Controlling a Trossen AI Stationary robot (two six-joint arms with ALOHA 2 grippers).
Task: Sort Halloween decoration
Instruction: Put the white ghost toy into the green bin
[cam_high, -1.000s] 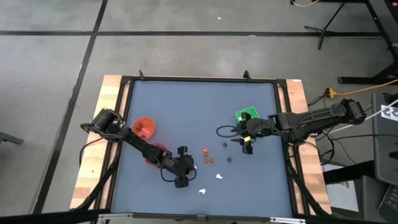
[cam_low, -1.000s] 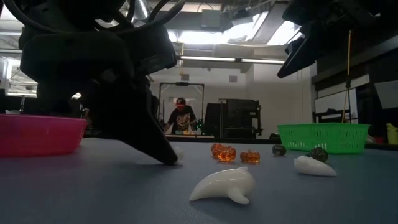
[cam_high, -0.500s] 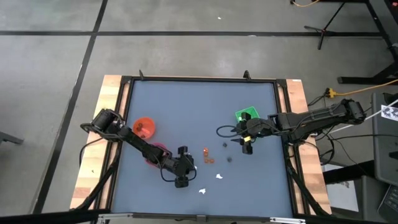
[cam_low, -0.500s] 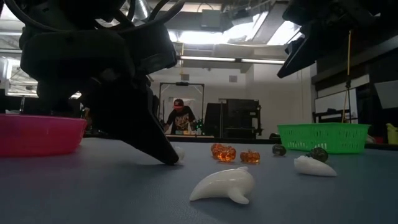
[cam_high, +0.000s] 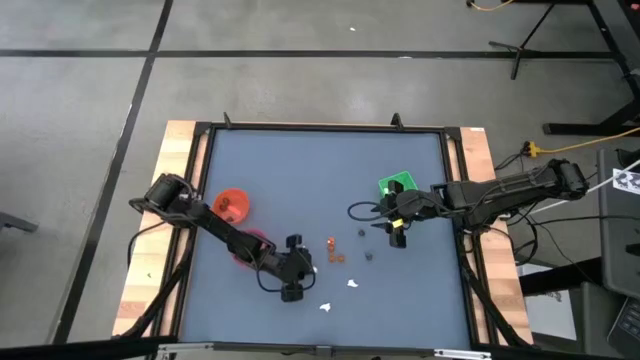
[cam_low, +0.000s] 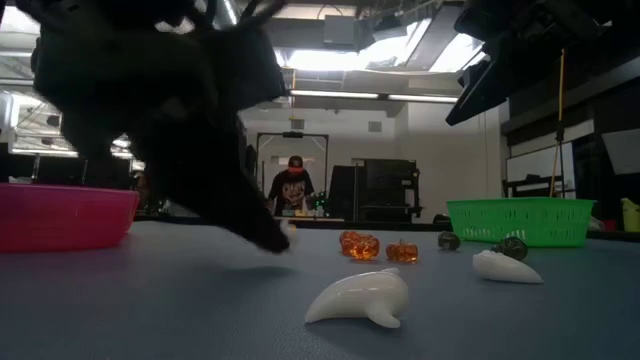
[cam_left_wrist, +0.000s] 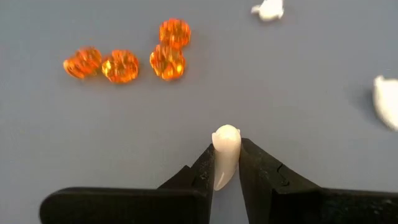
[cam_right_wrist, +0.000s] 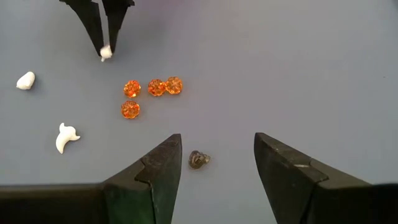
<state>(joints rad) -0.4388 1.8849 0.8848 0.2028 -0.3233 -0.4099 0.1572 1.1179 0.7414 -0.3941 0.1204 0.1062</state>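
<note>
Blue-grey table (cam_high: 320, 180), concrete floor, person (cam_low: 292, 188) behind

Overhead, table-level and two close wrist views, all sharing the orange pieces (cam_left_wrist: 122, 57).

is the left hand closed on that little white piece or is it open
Closed on it. In the left wrist view the left hand has both fingers pressed against the sides of the white piece.
</note>
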